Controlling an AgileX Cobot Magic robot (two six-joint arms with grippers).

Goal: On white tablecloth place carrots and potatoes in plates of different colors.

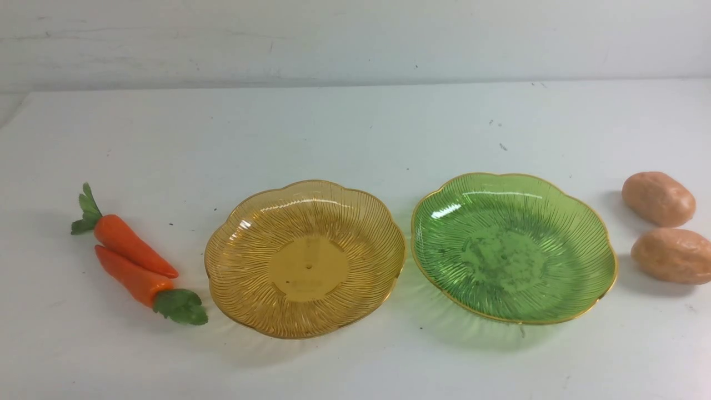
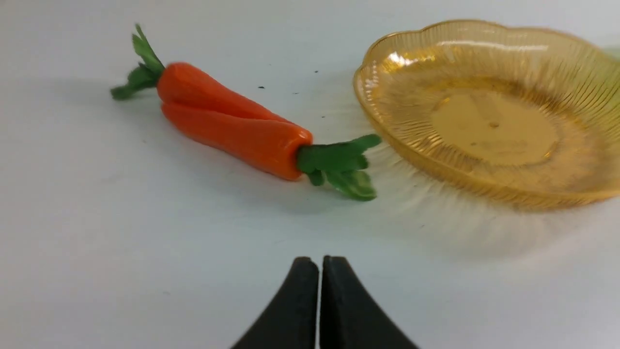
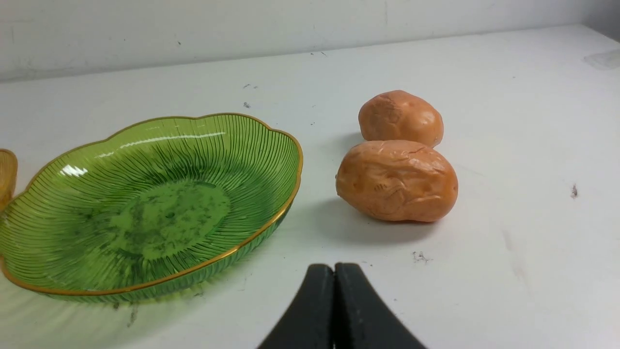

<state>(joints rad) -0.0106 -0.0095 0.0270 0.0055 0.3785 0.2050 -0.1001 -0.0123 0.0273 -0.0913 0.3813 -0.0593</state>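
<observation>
You have both plates bare on the white tablecloth [image 1: 355, 128]: amber plate [image 1: 250, 244] centre-left, green plate [image 1: 555, 222] just beside it on the right. Carrots [image 1: 132, 261] lie touching side by side, tops opposite ways, left of the amber plate. Potatoes [image 1: 672, 255] sit right of the green plate, one nearer, one farther. Your left gripper [image 2: 319, 271] is near the carrots and your right gripper [image 3: 334, 276] near the potatoes. Both have their fingers pressed together, holding nothing.
</observation>
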